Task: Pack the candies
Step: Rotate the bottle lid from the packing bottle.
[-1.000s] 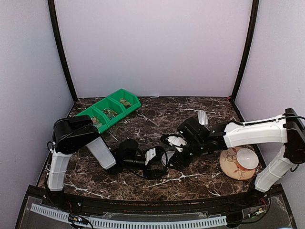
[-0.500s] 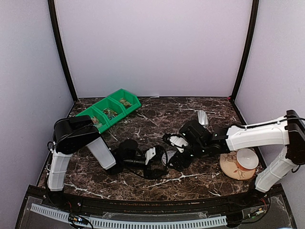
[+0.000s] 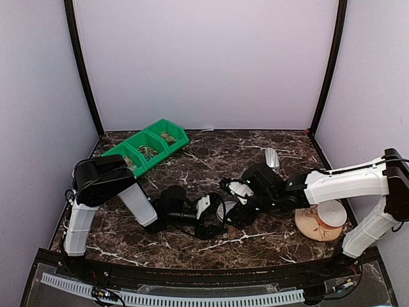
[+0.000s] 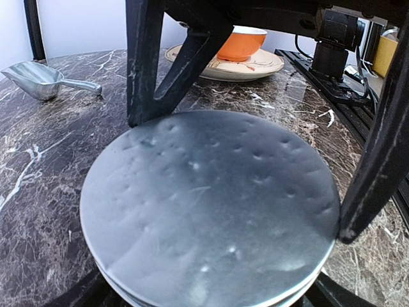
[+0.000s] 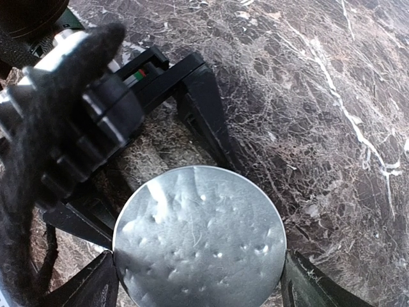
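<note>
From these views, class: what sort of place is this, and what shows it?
Probably a robot test booth: plain walls enclose a marble-look table, with left arm, right arm and green bins.

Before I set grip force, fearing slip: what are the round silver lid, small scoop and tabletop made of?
Round silver dimpled lid: probably thin metal, satin, dented. Small silver scoop: shiny metal, bright glints. Dark veined tabletop: glossy marble look, maybe laminate.

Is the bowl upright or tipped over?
Upright. The bowl sits rim up on the plate, its white inside showing from above.
</note>
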Available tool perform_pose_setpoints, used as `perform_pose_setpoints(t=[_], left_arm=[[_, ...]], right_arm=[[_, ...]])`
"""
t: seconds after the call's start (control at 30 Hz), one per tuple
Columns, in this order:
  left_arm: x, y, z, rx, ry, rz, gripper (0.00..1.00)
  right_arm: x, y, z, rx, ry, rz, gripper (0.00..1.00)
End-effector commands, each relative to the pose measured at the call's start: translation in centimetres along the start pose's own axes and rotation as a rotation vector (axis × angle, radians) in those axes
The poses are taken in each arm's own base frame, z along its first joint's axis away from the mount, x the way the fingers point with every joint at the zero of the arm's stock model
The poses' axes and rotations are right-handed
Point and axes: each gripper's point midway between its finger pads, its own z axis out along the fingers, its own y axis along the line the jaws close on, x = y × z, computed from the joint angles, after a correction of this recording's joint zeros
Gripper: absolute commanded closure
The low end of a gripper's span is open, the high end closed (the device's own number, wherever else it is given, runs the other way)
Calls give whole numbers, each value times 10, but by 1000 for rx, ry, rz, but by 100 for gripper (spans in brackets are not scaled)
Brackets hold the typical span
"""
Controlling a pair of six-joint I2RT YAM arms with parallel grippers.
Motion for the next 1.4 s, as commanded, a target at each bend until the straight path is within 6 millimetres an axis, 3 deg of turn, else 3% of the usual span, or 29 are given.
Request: perform_pose_setpoints(t=[0.0, 0.53, 0.9, 1.1, 1.37], left_arm=[[52, -12, -3, 33, 157, -131, 12], [47, -26, -5, 135, 130, -119, 18], [40, -24, -17, 230, 112, -193, 20], [43, -7, -17, 120, 122, -197, 19], [44, 10, -21, -12, 105, -197, 18]], right_arm=[[1, 0, -2, 24, -6, 5, 14], [16, 6, 4, -1, -53, -33, 14], [21, 10, 2, -26, -49, -98, 15], [15, 3, 6, 20, -65, -79, 14], [22, -3, 18, 44, -68, 31, 14]])
